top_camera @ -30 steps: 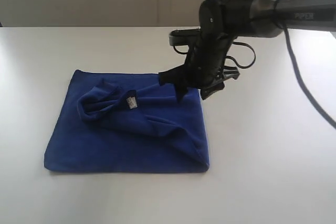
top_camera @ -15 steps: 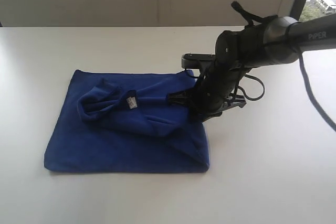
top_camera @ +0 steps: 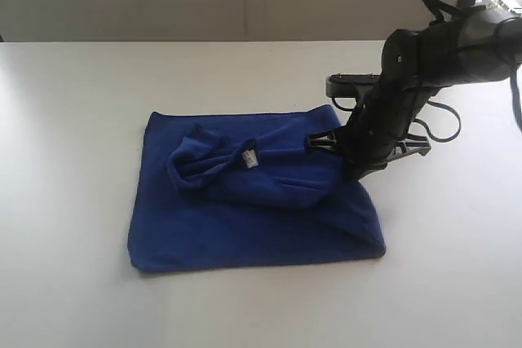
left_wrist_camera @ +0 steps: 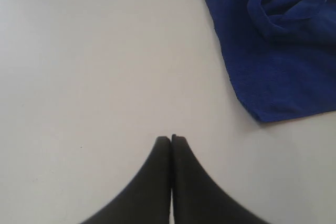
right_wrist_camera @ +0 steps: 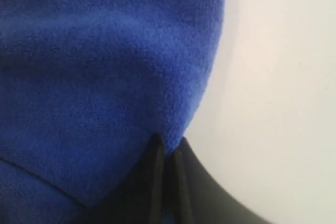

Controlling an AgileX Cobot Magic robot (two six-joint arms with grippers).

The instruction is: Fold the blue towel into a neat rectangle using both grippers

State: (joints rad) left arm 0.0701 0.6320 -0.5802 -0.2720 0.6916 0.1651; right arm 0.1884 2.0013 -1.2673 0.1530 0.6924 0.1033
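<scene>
The blue towel [top_camera: 245, 218] lies on the white table, folded roughly in half, with a bunched roll and a small white tag [top_camera: 250, 158] on top. My right gripper [top_camera: 352, 175] is down at the towel's right edge and shut on the towel; in the right wrist view the cloth edge [right_wrist_camera: 131, 77] is pinched between the fingers at the gripper [right_wrist_camera: 168, 148]. My left gripper [left_wrist_camera: 171, 139] is shut with nothing in it, above bare table, apart from a corner of the towel [left_wrist_camera: 273, 72]. The left arm is out of the exterior view.
The white table [top_camera: 98, 79] stretches around the towel. A pale wall runs along its far edge, and a window frame shows at the top right.
The right gripper came down onto the towel's right edge, closed on it and dragged the whole towel to the right across the table.
</scene>
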